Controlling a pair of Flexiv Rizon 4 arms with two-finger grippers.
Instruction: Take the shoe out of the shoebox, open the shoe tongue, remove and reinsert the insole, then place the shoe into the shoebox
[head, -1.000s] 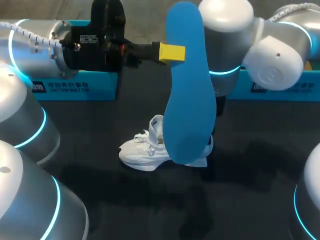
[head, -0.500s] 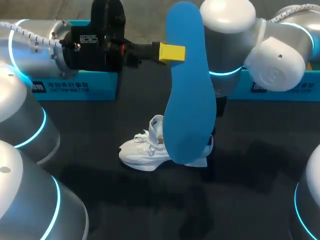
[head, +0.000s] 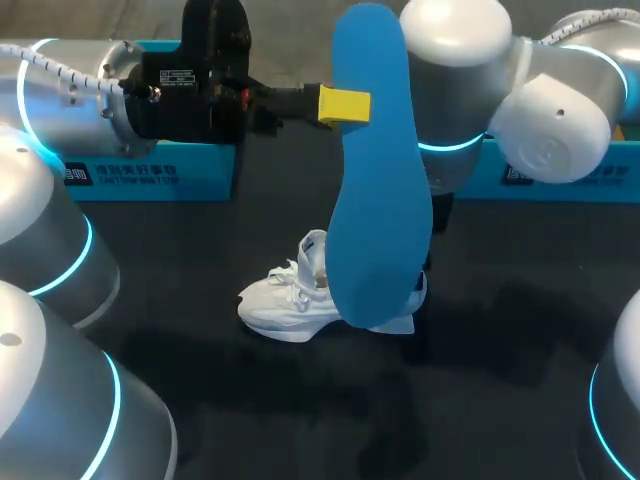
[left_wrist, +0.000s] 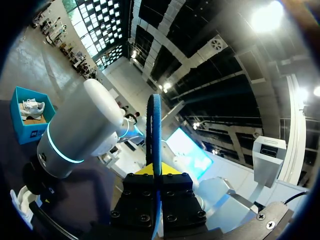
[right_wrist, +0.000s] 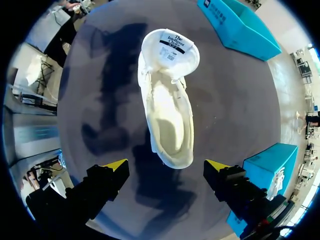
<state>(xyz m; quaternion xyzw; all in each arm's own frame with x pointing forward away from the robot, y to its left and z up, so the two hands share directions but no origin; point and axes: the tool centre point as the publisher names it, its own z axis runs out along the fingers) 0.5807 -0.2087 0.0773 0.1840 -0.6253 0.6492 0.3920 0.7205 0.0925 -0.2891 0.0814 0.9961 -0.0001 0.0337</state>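
Observation:
A blue insole (head: 378, 170) hangs upright in the air above the table, and my left gripper (head: 343, 105) is shut on its edge. In the left wrist view the insole (left_wrist: 154, 130) shows edge-on between the fingers. The white shoe (head: 300, 292) lies on the black table, partly behind the insole. My right arm (head: 460, 90) stands over the shoe, its gripper hidden behind the insole in the head view. In the right wrist view my right gripper (right_wrist: 166, 167) is open above the shoe (right_wrist: 167, 112), whose tongue (right_wrist: 170, 46) is folded forward and whose inside is bare.
One teal shoebox (head: 150, 172) stands at the back left of the table and another (head: 560, 175) at the back right. In the left wrist view a teal box (left_wrist: 29, 122) holds a second white shoe. Dark table (head: 330, 400) lies in front of the shoe.

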